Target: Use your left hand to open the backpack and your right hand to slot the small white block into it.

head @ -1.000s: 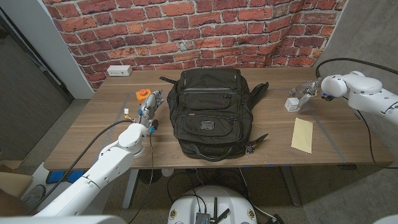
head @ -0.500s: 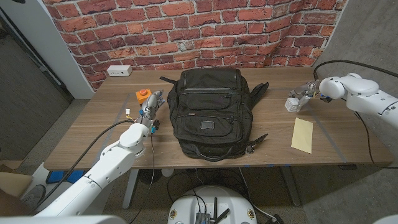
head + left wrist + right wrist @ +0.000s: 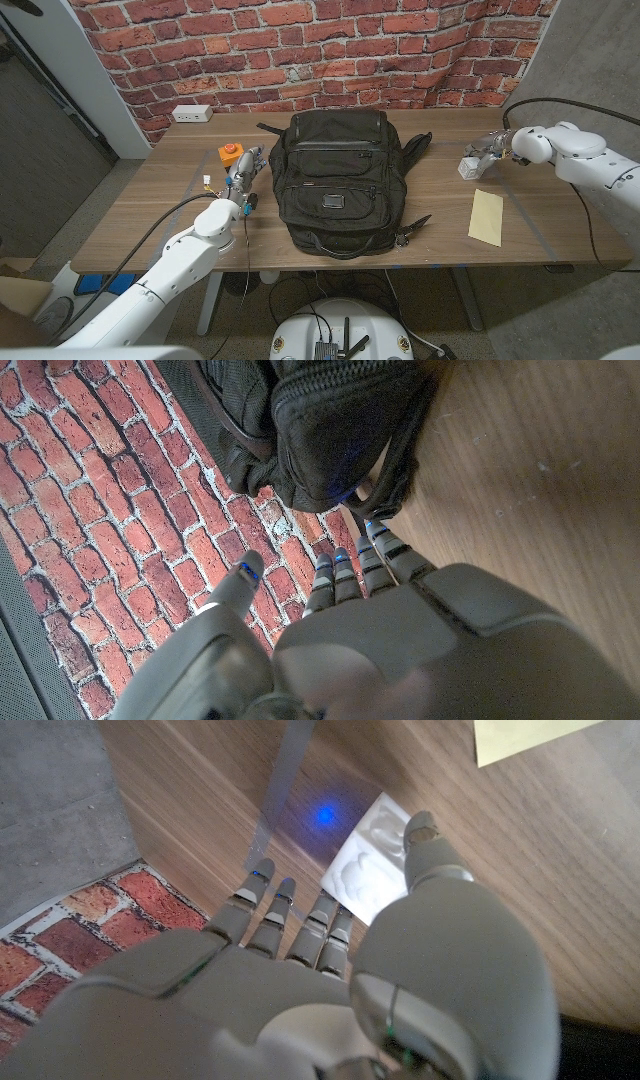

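Note:
The black backpack (image 3: 335, 185) lies shut in the middle of the table, and its corner and a strap show in the left wrist view (image 3: 320, 420). My left hand (image 3: 245, 165) is close beside its left side, fingers (image 3: 345, 575) straight and apart, holding nothing. The small white block (image 3: 468, 166) sits on the table to the right of the backpack. My right hand (image 3: 492, 147) hovers right by it with fingers spread. In the right wrist view the block (image 3: 365, 865) lies just beyond the fingertips (image 3: 270, 905), with the thumb beside it, not gripped.
A yellow sheet (image 3: 486, 216) lies near the front right of the table, its corner also showing by the block (image 3: 520, 735). An orange object (image 3: 231, 152) sits just behind my left hand. A white power strip (image 3: 191, 113) lies at the back left under the brick wall.
My right arm has barely moved, the hand staying beside the white block. The left hand and backpack have stayed put.

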Controlling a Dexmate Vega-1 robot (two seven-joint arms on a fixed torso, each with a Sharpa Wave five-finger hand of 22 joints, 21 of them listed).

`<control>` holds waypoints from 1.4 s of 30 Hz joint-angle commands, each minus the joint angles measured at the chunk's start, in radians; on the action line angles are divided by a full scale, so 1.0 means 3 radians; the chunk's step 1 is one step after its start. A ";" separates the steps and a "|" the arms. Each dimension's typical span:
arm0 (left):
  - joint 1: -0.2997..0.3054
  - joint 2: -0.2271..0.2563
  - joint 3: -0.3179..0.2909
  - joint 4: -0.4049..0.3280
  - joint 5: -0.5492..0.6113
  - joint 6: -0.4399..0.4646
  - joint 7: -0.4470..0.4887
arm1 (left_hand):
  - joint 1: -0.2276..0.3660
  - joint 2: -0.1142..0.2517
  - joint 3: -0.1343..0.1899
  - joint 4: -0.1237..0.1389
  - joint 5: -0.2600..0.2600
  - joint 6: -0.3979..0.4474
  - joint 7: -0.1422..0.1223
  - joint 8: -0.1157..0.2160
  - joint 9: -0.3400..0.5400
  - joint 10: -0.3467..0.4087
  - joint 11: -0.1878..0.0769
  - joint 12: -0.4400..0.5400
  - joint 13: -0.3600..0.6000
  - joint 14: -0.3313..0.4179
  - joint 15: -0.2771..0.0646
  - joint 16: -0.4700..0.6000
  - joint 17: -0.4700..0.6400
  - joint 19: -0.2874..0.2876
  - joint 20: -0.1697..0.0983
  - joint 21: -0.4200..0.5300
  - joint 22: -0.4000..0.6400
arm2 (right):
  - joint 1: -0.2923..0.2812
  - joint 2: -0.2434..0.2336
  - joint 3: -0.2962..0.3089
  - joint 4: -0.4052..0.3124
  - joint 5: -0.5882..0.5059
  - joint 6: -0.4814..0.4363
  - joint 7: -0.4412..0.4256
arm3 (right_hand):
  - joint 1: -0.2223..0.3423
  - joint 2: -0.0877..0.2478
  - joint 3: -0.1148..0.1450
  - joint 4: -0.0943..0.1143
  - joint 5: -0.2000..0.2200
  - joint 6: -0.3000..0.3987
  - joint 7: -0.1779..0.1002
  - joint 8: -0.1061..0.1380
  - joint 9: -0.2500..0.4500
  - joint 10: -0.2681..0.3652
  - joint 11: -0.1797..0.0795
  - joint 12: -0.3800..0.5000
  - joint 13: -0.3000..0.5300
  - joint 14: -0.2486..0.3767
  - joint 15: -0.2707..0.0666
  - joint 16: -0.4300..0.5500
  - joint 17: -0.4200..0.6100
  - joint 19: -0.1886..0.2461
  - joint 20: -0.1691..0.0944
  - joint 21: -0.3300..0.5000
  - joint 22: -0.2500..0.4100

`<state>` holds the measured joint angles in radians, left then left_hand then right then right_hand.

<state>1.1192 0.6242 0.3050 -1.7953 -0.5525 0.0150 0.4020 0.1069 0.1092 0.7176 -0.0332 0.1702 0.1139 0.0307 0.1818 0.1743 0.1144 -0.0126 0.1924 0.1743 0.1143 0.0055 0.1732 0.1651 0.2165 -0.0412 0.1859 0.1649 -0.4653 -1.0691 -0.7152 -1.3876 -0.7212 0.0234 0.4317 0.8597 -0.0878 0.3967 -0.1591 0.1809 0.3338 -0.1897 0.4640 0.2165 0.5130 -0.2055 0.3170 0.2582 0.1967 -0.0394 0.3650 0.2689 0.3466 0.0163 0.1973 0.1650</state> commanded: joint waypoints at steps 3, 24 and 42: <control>-0.0011 -0.0007 0.0015 0.0003 -0.0013 0.0027 0.0003 | -0.0036 0.0184 0.0025 0.0003 0.0008 0.0029 0.0000 0.0007 0.0013 0.0026 -0.0008 0.0002 0.0011 0.0034 -0.0003 0.0011 0.0010 0.0023 -0.0031 0.0018 0.0017 | -0.0090 0.0003 0.0018 -0.0015 -0.0031 -0.0083 -0.0231 | 0.0064 0.0009 -0.0029 0.0001 -0.0010 0.0238 -0.0034 0.0132 0.0016 0.0244 -0.0030 0.0047 0.0036 0.0130 -0.0362 0.0094 0.0039 0.0098 -0.0022 0.0007 0.0015; 0.0018 0.0051 -0.0020 -0.0045 -0.0025 0.0025 -0.0020 | -0.0045 0.0181 0.0039 0.0002 0.0007 0.0033 0.0001 0.0007 0.0013 0.0025 -0.0003 0.0000 0.0012 0.0035 -0.0006 0.0009 0.0010 0.0023 -0.0030 0.0018 0.0017 | -0.0206 -0.0051 0.0077 -0.0167 -0.0045 -0.0237 -0.0384 | 0.0141 0.0114 -0.0034 0.0001 0.0024 0.0691 -0.0068 0.0369 0.0019 0.0920 -0.0047 0.0163 0.0094 0.0449 -0.0518 0.0310 0.0105 0.0246 -0.0124 0.0004 0.0019; 0.0126 0.0150 -0.0084 -0.0151 0.0008 -0.0008 -0.0042 | -0.0048 0.0180 0.0054 -0.0006 0.0007 0.0034 -0.0001 0.0008 0.0013 0.0028 -0.0014 0.0000 0.0012 0.0040 -0.0009 0.0008 0.0007 0.0025 -0.0031 0.0018 0.0017 | -0.0390 -0.0183 0.0263 -0.0537 0.0082 -0.0429 -0.0321 | 0.0168 0.0165 0.0014 0.0005 0.0037 0.0831 -0.0064 0.0433 0.0016 0.1139 -0.0048 0.0175 0.0090 0.0593 -0.0537 0.0351 0.0103 0.0281 -0.0163 0.0002 0.0018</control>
<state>1.1384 0.6524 0.2909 -1.8235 -0.5556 0.0211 0.3956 0.1043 0.1120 0.7272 -0.0346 0.1702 0.1139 0.0306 0.1818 0.1742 0.1181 -0.0163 0.1923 0.1743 0.1143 0.0055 0.1732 0.1651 0.2165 -0.0412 0.1859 0.1649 -0.5510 -1.1025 -0.6686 -1.4871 -0.7241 -0.0692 0.3242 0.9096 -0.0536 0.3943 -0.1589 0.1854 0.5714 -0.2070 0.5883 0.2174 0.7970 -0.1750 0.3635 0.2804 0.3649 -0.0414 0.4637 0.2969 0.4217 -0.0305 0.1973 0.1650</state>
